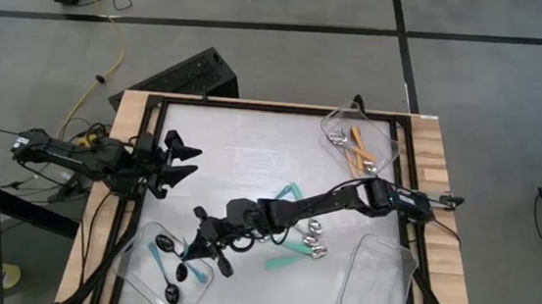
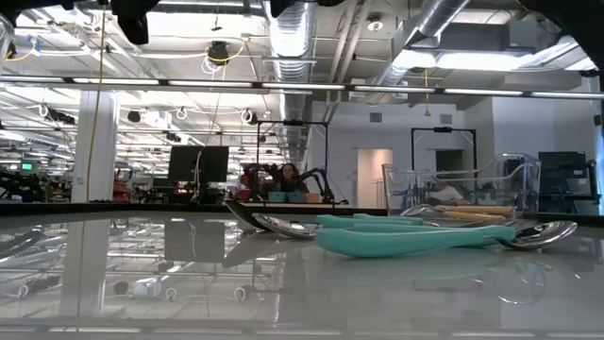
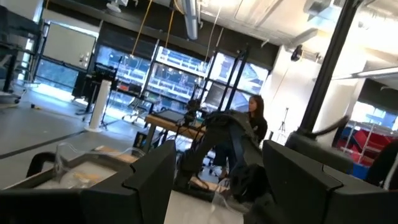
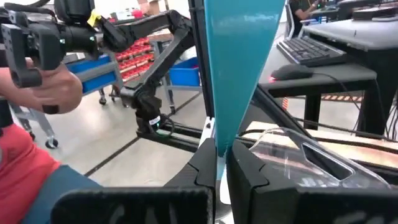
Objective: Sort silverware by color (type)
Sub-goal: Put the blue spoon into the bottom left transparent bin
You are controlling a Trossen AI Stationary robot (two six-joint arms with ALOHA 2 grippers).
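Note:
My right gripper (image 1: 200,250) reaches across the table to the near left and is shut on a blue-handled spoon (image 4: 239,62), at the rim of a clear tray (image 1: 141,234). Blue-handled spoons with black bowls (image 1: 178,274) lie in that tray. Teal-green spoons (image 1: 286,262) with silver bowls (image 1: 317,245) lie on the white tabletop mid-table, and they also show in the low view (image 2: 406,238). Orange-handled spoons (image 1: 358,148) rest in the far-right tray (image 1: 391,133). My left gripper (image 1: 180,160) stands open at the table's left edge, its fingers (image 3: 149,180) apart with nothing between them. My right gripper pinches the spoon's blue handle at its narrow end (image 4: 219,142) between the two fingers. The handle runs on past the fingertips, widening away from them. The spoon's black bowl shows just below the fingertips.
An empty-looking clear tray (image 1: 377,289) stands at the near right. A black frame (image 1: 255,104) runs round the white tabletop. Beyond the table a person's hand (image 4: 59,87) holds a device in the right wrist view, and a person (image 3: 256,118) sits in the room behind.

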